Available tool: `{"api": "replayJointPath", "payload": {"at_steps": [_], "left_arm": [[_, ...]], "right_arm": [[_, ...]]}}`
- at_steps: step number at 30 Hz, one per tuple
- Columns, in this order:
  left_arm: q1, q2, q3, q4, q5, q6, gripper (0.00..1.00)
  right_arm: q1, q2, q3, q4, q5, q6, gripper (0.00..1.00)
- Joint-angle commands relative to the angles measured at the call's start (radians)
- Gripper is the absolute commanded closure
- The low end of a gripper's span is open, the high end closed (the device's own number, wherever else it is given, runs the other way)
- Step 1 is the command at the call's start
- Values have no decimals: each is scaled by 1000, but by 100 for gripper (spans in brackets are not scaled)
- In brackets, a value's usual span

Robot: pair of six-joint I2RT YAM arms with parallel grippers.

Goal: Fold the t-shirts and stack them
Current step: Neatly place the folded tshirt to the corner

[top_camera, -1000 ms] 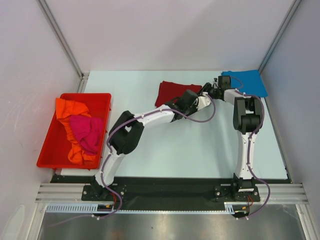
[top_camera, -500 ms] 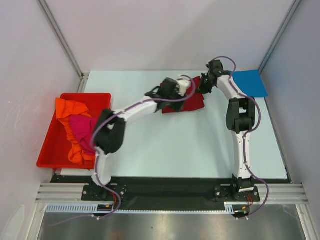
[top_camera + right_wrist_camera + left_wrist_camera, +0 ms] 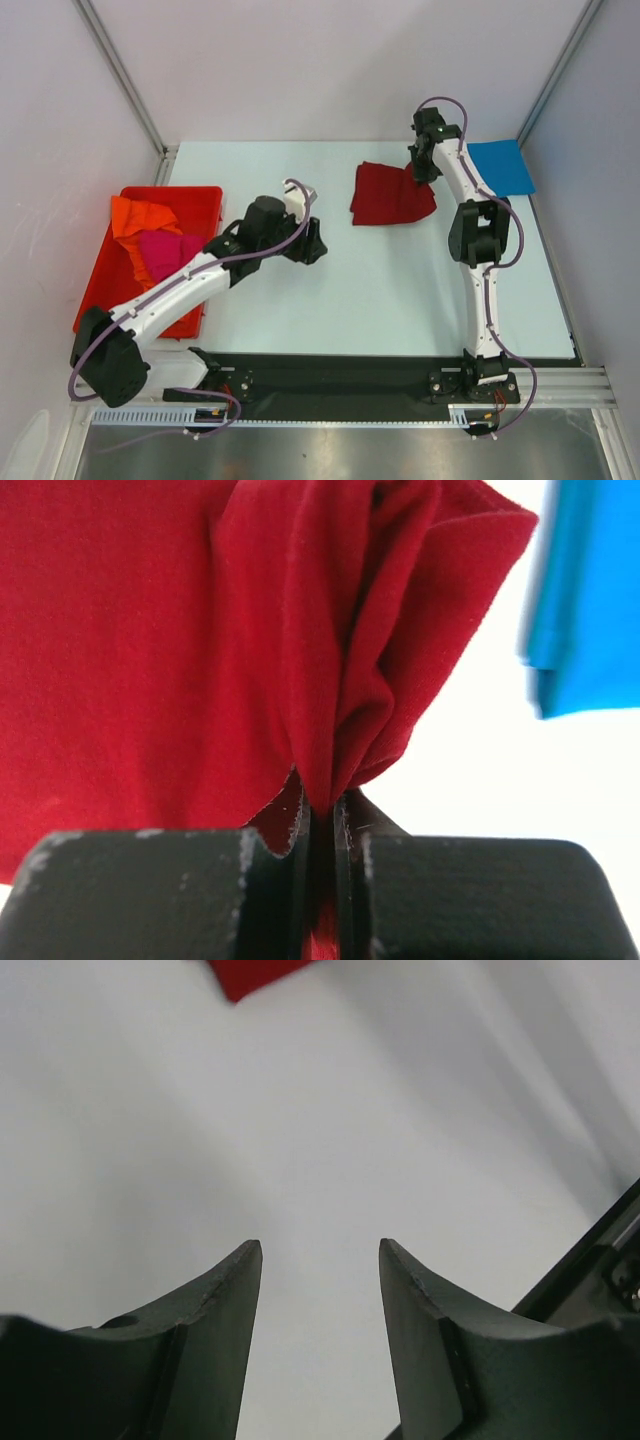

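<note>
The dark red t-shirt is clamped in the right gripper, whose arm stretches far forward. The left gripper hovers low with its fingers apart.

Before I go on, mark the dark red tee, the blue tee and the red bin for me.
dark red tee (image 3: 392,195), top view, middle of the cloth.
blue tee (image 3: 503,167), top view, centre of the cloth.
red bin (image 3: 200,202), top view, bare floor near its far right corner.

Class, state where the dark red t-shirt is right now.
In the top view, the dark red t-shirt lies far right of centre on the table, just left of the blue t-shirt, its right edge pinched in the right gripper.
</note>
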Motion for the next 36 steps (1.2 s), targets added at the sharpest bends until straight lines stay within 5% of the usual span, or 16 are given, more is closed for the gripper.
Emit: {"api": "replayJointPath", "payload": {"at_steps": [1, 9, 22, 36], "left_arm": [[5, -54, -55, -37, -3, 18, 44], [5, -12, -83, -68, -17, 40, 45], [37, 148, 11, -93, -18, 53, 46], [92, 185, 28, -99, -7, 52, 46]], "right_arm": [[-13, -61, 108, -56, 158, -104, 100], [-40, -141, 47, 61, 248, -245, 100], [-50, -78, 168, 218, 343, -475, 100], [-63, -109, 171, 273, 409, -503, 100]]}}
